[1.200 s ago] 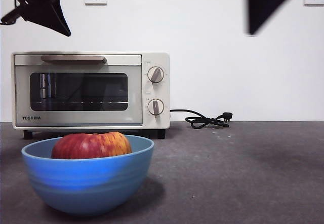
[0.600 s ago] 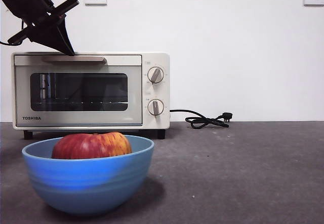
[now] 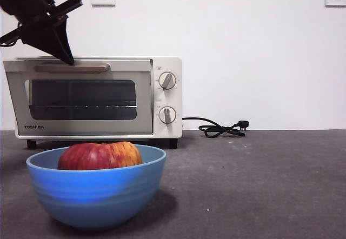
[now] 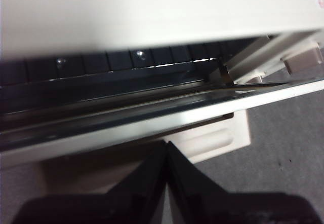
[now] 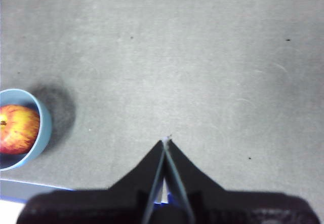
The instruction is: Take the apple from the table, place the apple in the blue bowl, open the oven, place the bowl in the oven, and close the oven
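Grey table (image 3: 259, 185), white wall (image 3: 243, 44). I see oven (image 3: 92, 98) door ajar, handle (image 3: 73, 67) at 6 o'clock under left gripper (image 3: 67, 59), jaws together, holding nothing.

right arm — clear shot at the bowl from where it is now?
Probably yes. The right gripper, jaws shut, hangs over bare table, with nothing between it and the blue bowl holding the apple. The left gripper is away at the oven handle.
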`<action>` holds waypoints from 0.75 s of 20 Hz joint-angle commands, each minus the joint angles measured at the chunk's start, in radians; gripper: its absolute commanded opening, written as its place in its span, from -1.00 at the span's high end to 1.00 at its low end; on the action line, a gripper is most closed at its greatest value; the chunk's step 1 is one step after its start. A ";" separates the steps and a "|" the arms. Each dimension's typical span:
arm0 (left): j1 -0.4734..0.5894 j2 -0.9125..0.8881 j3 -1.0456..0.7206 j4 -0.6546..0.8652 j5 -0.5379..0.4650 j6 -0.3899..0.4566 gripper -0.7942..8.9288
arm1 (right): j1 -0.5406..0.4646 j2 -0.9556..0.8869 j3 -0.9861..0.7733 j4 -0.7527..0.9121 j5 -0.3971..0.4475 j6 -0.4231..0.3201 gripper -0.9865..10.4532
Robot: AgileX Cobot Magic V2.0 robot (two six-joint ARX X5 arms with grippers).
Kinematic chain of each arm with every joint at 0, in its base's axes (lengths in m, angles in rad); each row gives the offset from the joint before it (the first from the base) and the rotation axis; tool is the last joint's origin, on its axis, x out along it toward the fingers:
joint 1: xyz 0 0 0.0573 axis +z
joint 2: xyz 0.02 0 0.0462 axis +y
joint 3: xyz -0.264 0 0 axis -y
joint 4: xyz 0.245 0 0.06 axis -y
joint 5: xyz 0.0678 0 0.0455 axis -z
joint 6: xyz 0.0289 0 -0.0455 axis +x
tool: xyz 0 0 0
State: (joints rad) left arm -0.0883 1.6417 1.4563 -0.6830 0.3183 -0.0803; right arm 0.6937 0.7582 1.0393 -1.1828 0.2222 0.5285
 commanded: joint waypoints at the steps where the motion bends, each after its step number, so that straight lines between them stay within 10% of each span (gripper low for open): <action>1: -0.003 -0.041 -0.248 0.103 -0.024 -0.045 0.85 | 0.000 -0.013 -0.010 0.007 0.007 0.013 0.84; 15: -0.051 -0.164 -0.511 0.246 -0.070 -0.103 0.85 | 0.000 -0.017 -0.010 -0.032 0.039 0.010 0.84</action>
State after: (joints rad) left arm -0.1406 1.4727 0.9485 -0.4854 0.2615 -0.1848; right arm 0.6933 0.7418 1.0393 -1.2171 0.2607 0.5316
